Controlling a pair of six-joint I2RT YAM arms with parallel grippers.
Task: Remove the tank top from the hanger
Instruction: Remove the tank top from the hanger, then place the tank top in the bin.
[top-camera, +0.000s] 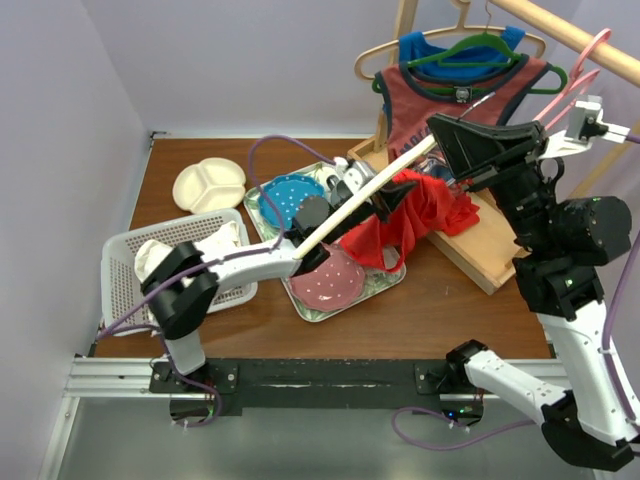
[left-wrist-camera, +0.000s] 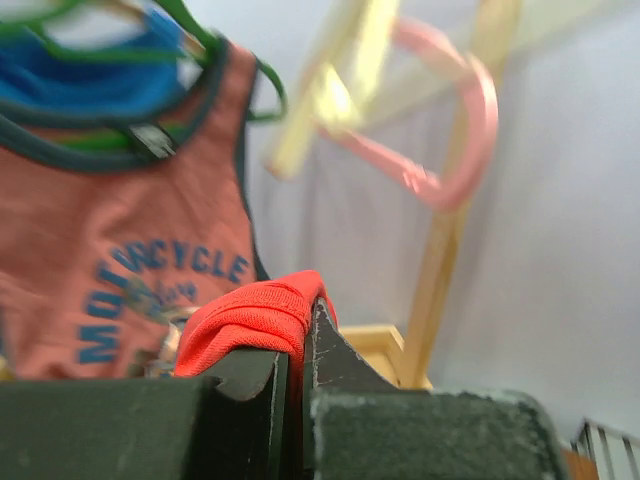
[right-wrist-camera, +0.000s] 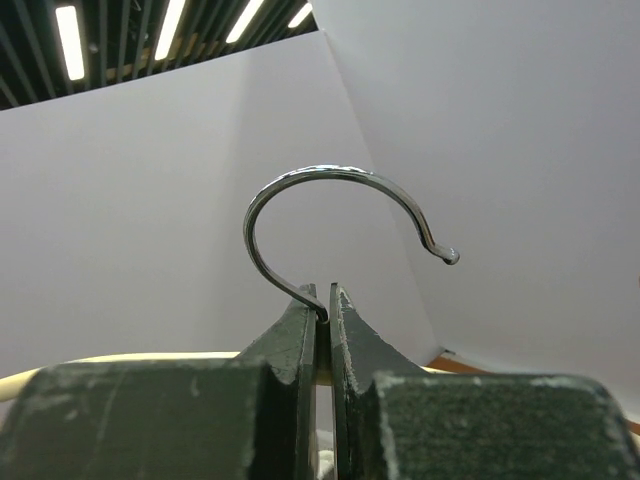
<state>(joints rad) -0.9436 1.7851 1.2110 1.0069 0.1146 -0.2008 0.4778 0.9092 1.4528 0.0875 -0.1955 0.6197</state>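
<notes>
The red tank top is a finely ribbed knit cloth, matt, bunched in soft folds at the lower middle of the left wrist view. The hook of the hanger is polished metal wire, mirror-glossy. The hanger's arm is smooth and pale cream; wood or plastic, I cannot tell. The fingers of the right gripper are matt black, finely scratched, grainy lower down. The table is brown wood with a low sheen. In the top view, the rack right of centre is bare pale wood, the rust tank top at upper right is matt printed cloth, and the basket at left is white plastic mesh.
</notes>
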